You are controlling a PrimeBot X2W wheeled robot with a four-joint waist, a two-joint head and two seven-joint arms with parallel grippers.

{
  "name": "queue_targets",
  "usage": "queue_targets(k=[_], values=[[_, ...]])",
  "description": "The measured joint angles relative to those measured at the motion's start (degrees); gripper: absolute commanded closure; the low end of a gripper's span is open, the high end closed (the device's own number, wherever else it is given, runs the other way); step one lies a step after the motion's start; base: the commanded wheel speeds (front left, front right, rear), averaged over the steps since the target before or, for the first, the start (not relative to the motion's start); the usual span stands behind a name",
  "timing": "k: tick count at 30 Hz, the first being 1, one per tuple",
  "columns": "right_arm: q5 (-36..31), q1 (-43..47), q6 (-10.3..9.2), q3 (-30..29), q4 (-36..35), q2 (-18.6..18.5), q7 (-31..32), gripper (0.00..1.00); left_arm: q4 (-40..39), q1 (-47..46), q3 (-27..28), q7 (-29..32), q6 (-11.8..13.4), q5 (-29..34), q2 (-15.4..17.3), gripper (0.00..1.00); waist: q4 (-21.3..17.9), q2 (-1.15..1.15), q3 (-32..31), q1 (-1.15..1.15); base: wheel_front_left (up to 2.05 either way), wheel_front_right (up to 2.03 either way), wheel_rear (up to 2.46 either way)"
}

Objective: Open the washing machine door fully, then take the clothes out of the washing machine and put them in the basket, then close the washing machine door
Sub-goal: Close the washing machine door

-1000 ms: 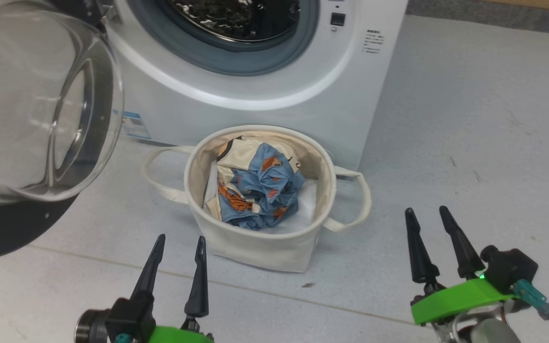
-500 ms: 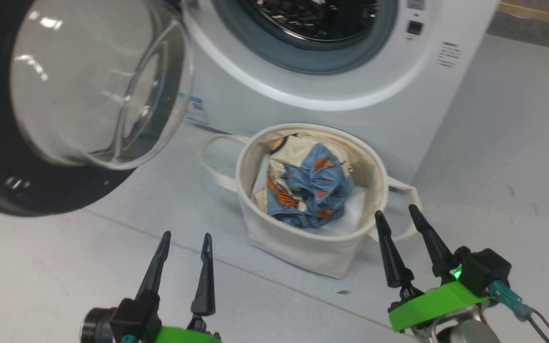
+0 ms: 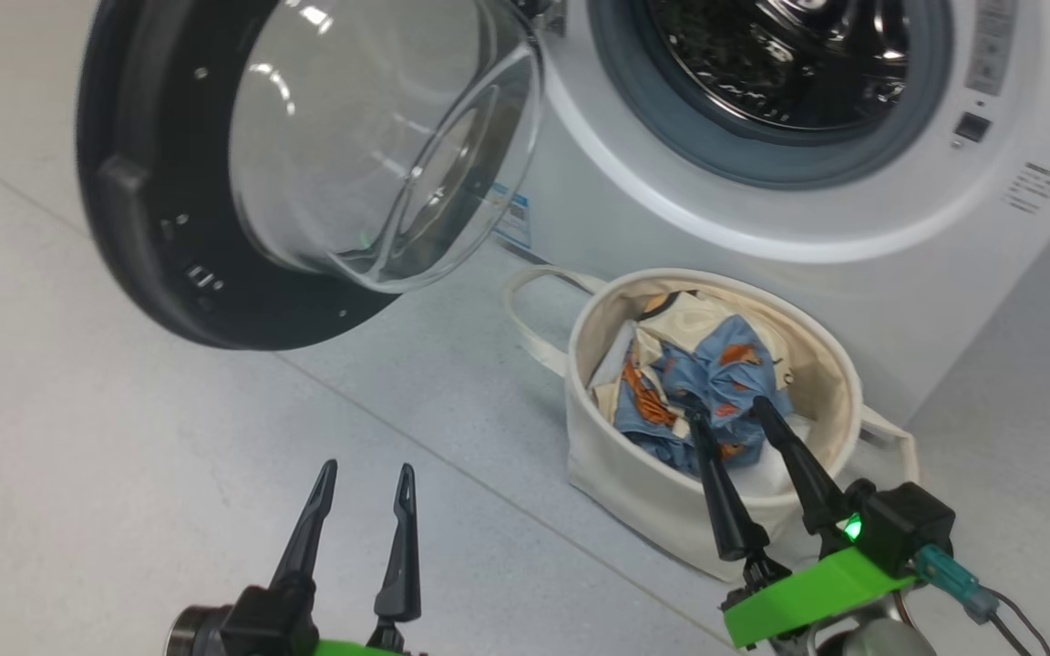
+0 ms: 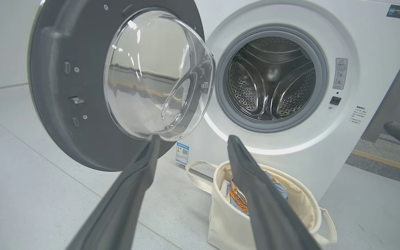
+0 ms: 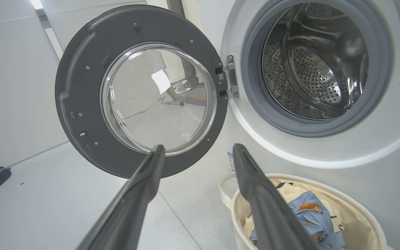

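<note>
Head view showed the washing machine [image 3: 762, 237] with its drum [image 4: 271, 80] bare of laundry, as far as both wrist views reached into it. The washing machine door [image 3: 151, 273] hung swung wide on its hinge at the machine's left, glass bowl facing the robot. On the pale floor [image 3: 78, 474], just in front of the machine and below the opening, stood the basket [image 3: 616, 465], with the clothes [image 3: 716, 364] bundled inside it. Opening and unloading looked done; closing the door remained. The left gripper [image 3: 368, 467] hung over bare floor, released and empty. The right gripper [image 3: 725, 408], likewise spread and holding nothing, showed across the basket's near side. The basket sat low, probably beneath the door's swing.
</note>
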Motion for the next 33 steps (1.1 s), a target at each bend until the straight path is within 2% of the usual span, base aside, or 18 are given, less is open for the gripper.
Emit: queue_targets(k=[7, 33], values=[[0.4, 0.0, 0.00, 1.3, 0.0, 0.0, 0.0, 0.00, -0.3, 0.1, 0.2, 0.0, 0.4, 0.0, 0.0, 0.00, 3.0, 0.00, 0.0, 0.00, 0.00, 0.00, 0.00], [0.9, 0.0, 0.00, 1.4, 0.4, 0.0, 0.0, 0.00, -1.9, 1.0, 1.2, 0.0, 0.4, 0.0, 0.0, 0.00, 3.0, 0.00, -0.3, 0.00, 0.00, 0.00, 0.00]])
